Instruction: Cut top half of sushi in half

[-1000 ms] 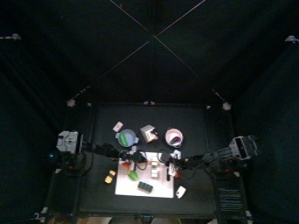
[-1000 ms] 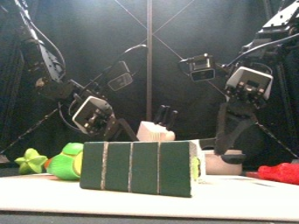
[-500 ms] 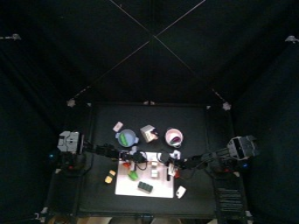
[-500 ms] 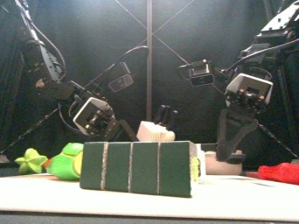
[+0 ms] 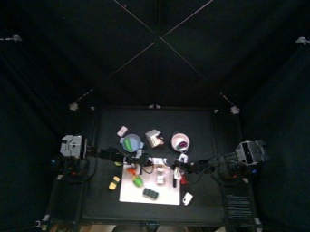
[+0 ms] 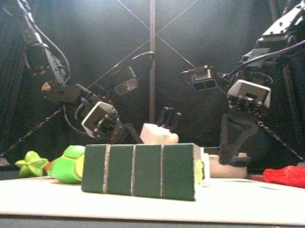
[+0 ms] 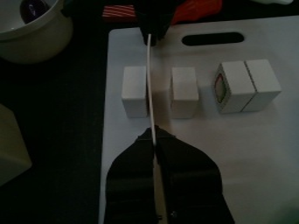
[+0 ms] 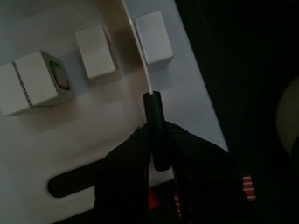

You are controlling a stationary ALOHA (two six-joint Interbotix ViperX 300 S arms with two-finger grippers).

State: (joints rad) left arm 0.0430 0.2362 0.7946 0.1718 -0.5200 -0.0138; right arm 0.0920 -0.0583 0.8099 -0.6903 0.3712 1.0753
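Note:
A white cutting board (image 7: 233, 149) holds the sushi. Two separate white pieces (image 7: 138, 90) (image 7: 184, 90) lie side by side, and a joined pair (image 7: 246, 86) lies beside them. My right gripper (image 8: 158, 144) is shut on the black handle of a knife (image 8: 151, 109). Its thin blade (image 8: 135, 44) lies along the board between the two separate pieces (image 8: 152, 39) (image 8: 93, 48). The blade shows edge-on in the left wrist view (image 7: 147, 79). My left gripper (image 7: 156, 140) is shut and hovers over the board, with the blade's tip end between its fingers.
A white bowl (image 7: 30, 31) stands off the board's corner. In the front view a dark green striped block (image 6: 141, 169) stands near, with green toys (image 6: 66, 165) at its left and a red thing (image 6: 284, 176) at its right. Two bowls (image 5: 179, 140) and a knife block sit at the table's back.
Both wrists have shifted slightly toward the table's middle. The sushi pieces and the board have not moved.

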